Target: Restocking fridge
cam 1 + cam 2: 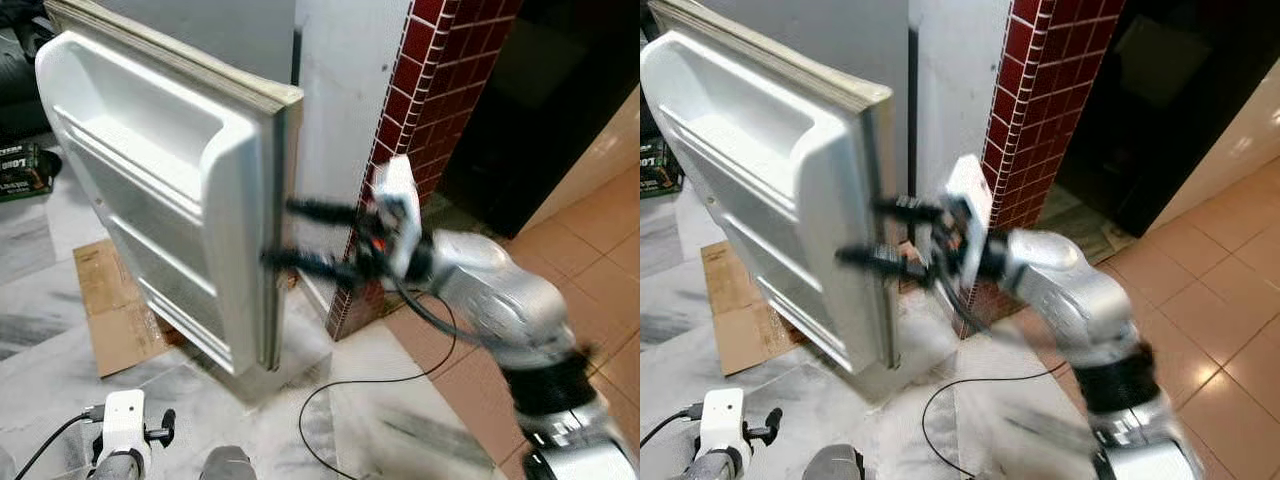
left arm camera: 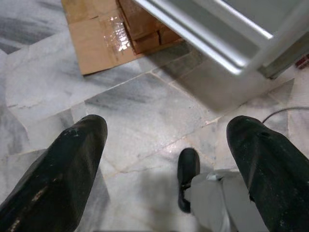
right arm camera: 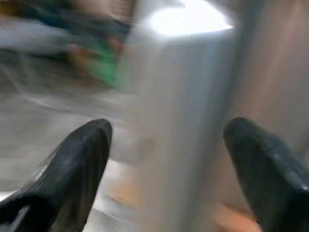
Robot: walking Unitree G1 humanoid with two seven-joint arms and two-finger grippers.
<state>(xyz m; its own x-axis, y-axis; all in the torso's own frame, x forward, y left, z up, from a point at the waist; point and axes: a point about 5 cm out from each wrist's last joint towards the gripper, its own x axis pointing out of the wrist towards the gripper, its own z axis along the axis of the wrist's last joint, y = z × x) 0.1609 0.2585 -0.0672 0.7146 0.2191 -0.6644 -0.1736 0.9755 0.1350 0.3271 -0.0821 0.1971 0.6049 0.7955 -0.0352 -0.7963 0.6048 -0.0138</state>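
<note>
Standing ajar, the fridge door (image 1: 170, 190) shows bare white shelves, its free edge between the spread fingers of the right gripper (image 1: 300, 235). They could slip off that smooth edge, I'd judge. The left gripper (image 2: 169, 159) hangs open over the marble floor (image 2: 145, 111), cardboard (image 1: 115, 305) beside a red-tiled pillar (image 1: 420, 90).
</note>
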